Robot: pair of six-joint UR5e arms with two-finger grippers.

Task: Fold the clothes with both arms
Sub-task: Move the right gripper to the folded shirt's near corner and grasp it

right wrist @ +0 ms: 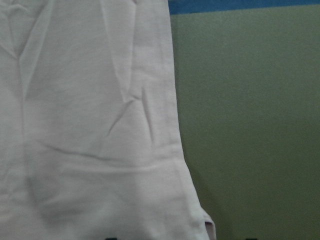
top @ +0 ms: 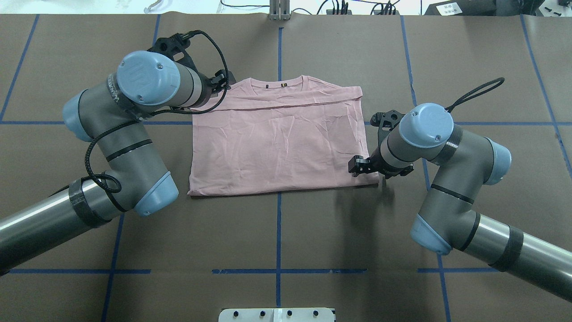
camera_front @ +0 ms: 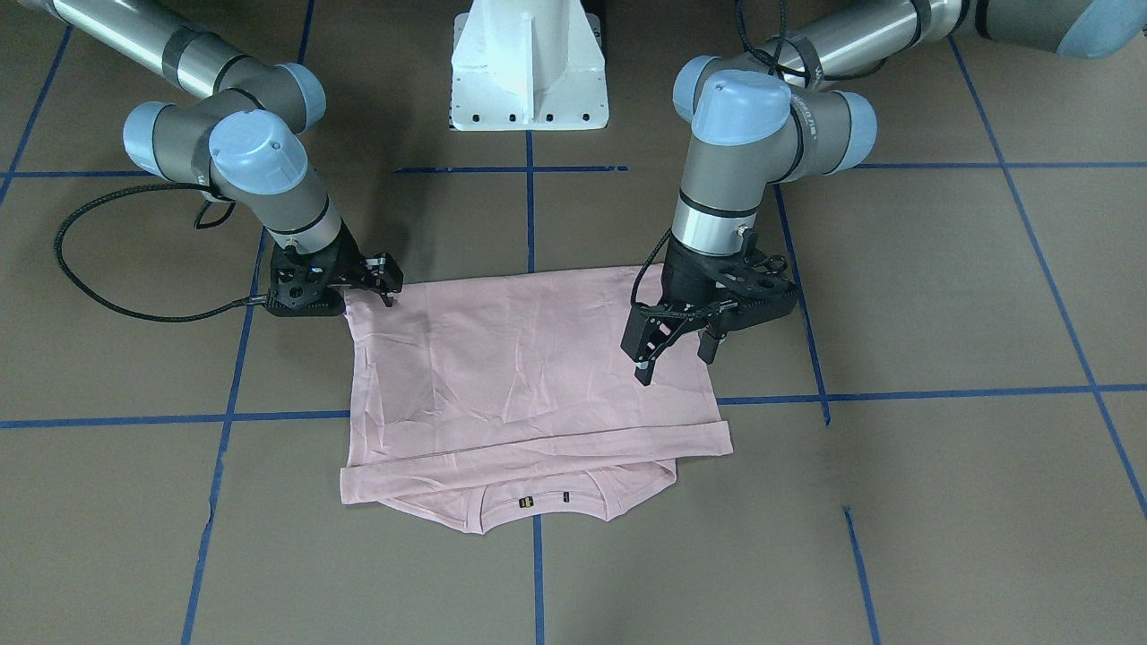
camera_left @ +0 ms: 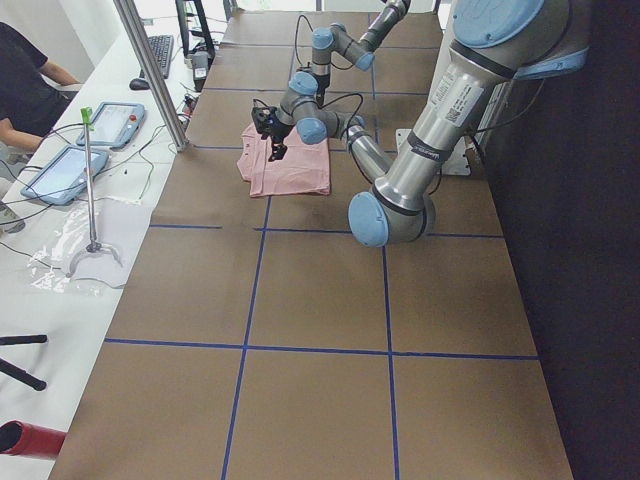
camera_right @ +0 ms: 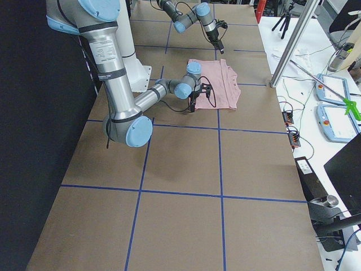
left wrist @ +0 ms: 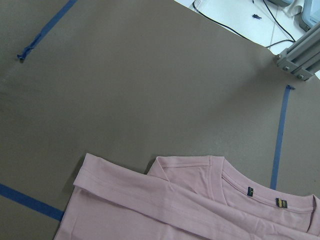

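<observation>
Notes one pale pink T-shirt (top: 277, 147) lying flat on the brown bench (top: 357, 232), about mid-width, straddling the centre blue tape line (top: 278, 223). Finds it folded over on itself: fold edge toward the robot, hem laid straight across just short of the collar (top: 275, 85), collar on the operators' side with two small labels inside. Records light creasing across the upper layer.

Locates the left gripper (camera_front: 675, 365) raised above the shirt's far end on the robot's left, clear of the cloth, fingers (camera_front: 642, 363) spread wide and holding nothing. Confirms from the left wrist view a downward look at that far corner, the hem band and the collar.

Locates the right gripper (camera_front: 391, 282) down low at the shirt's near corner on the robot's right, at the fold edge. Reads its fingers as apart and gripping nothing, with the cloth lying flat and unpinched in the right wrist view. Cannot tell whether there is contact with the fabric.

Notes the white pedestal (camera_front: 529, 81) on the robot's side of the bench, well apart from the shirt.
</observation>
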